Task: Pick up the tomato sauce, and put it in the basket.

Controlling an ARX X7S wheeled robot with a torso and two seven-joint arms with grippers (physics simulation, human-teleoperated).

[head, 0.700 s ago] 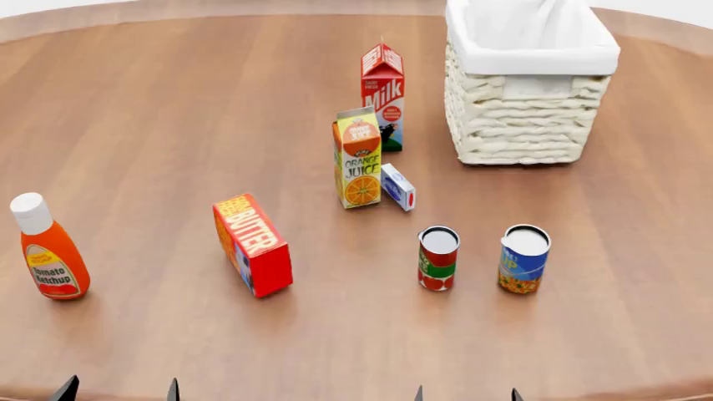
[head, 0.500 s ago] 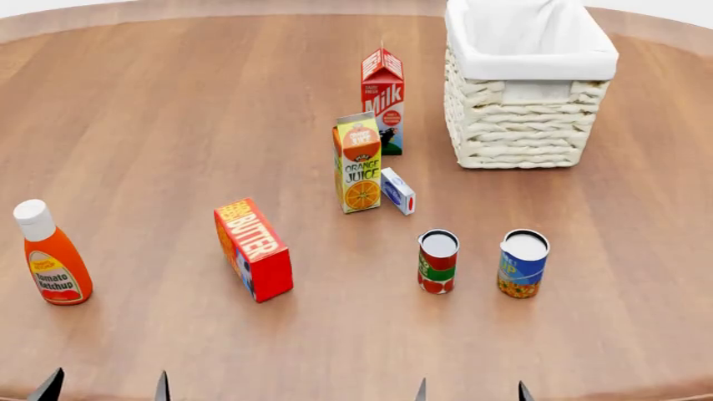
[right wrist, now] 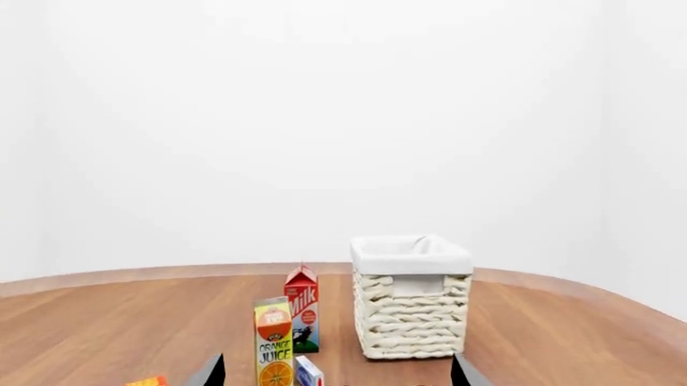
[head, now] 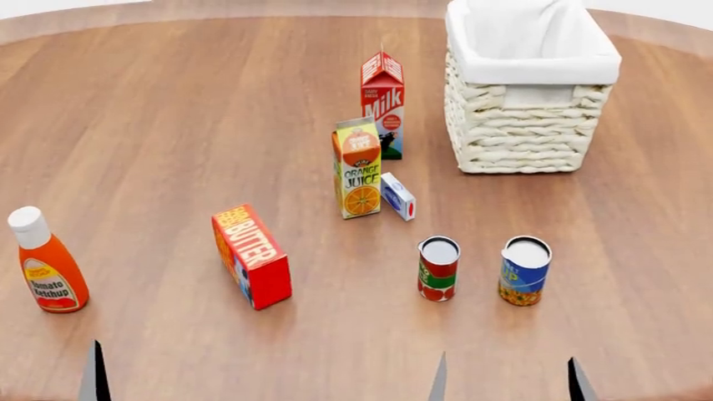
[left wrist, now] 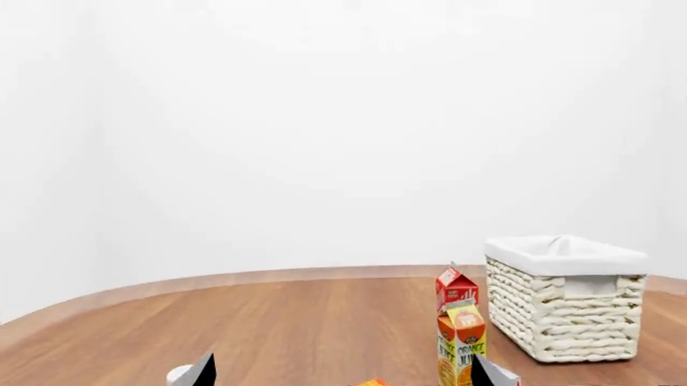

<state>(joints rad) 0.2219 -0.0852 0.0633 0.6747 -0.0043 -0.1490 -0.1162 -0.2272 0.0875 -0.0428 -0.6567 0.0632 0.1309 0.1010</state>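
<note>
The right gripper [head: 503, 380] shows in the head view only as two dark fingertips standing apart at the near edge of the table [head: 156, 125], wide open and holding nothing. These tips reach higher into the view than half a second ago, so the arm is rising or advancing. The left gripper [left wrist: 338, 371] is also spread and empty; only one of its tips now shows in the head view, near the left corner of the near edge.

The tomato sauce [head: 438, 268] stands upright and untouched, a little beyond the right gripper and almost in line with its left fingertip. The blue-and-yellow can [head: 523, 271] stands just beside it toward the right edge, apart from it. The basket [head: 530, 117] sits at the far edge, right of centre, well apart from the can, with the milk carton [head: 382, 102] and orange juice carton [head: 358, 168] to its left.

By my reading the reach has only begun: the right arm is the natural one to close on the sauce, and the neighbouring can leaves little room.
</note>
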